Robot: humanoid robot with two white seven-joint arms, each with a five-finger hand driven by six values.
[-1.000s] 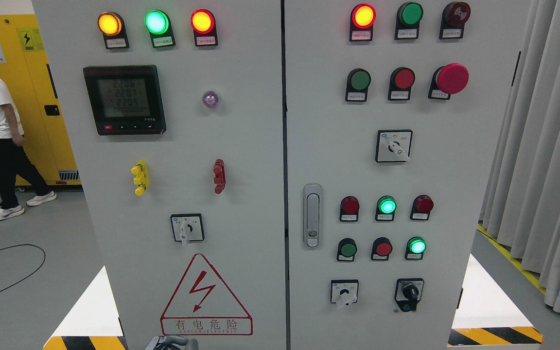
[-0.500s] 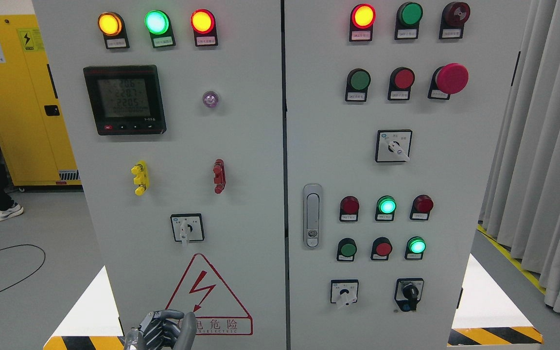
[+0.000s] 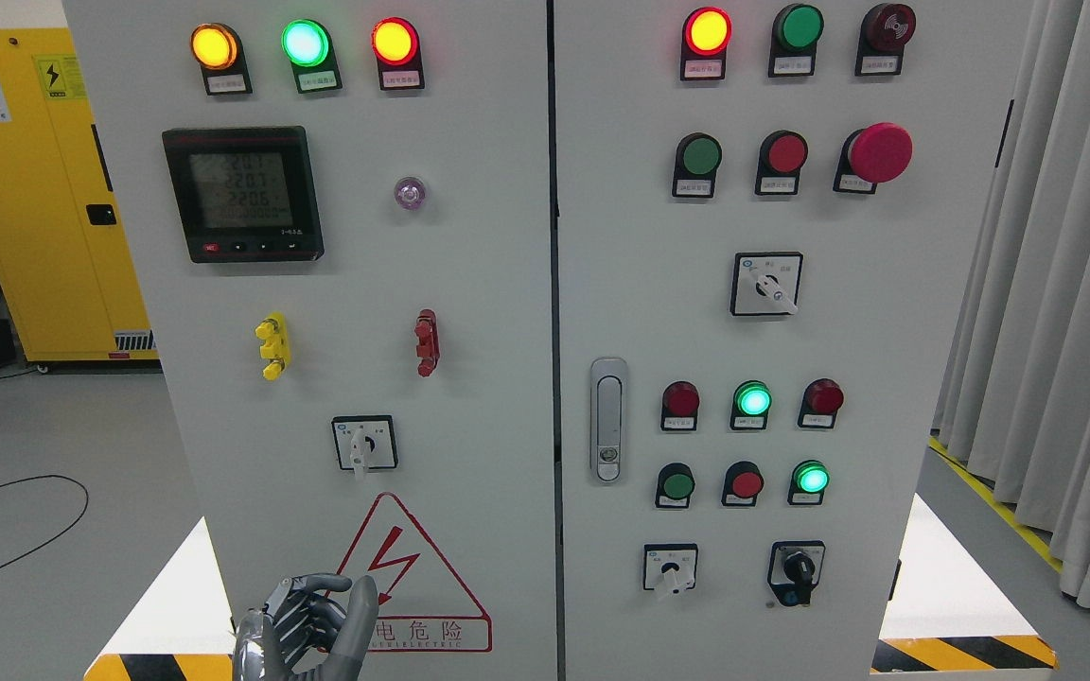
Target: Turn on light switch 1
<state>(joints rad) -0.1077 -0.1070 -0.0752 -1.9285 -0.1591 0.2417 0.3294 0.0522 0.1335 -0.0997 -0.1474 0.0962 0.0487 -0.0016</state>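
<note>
A: So — what's changed? The grey metallic left hand point(image 3: 304, 629) is higher now than half a second ago; a second back only its top edge showed at the bottom of the frame.

B: Fingers?

A: Curled loosely toward the palm, thumb sticking up, gripping nothing. It sits in front of the red triangular electric-hazard sign point(image 3: 401, 577), lower left of it. Touching the panel? Can't tell.

B: And the person on the left?

A: Gone from view — only the yellow safety cabinet point(image 3: 43, 189) back there now.

B: Where's the switch?

A: Labels are too small to read, so which one is "1" is a guess. Nearest candidate is the white square rotary selector switch point(image 3: 364, 443) on the left door of the pale grey electrical cabinet point(image 3: 507, 284), just above the hazard sign, knob pointing down. It's above the hand, still apart from it.

B: Meaning for the task?

A: Reach phase, I'd say — hand rising, switch untouched. The right hand isn't visible. Next it likely needs to climb further and pinch the knob.
</note>
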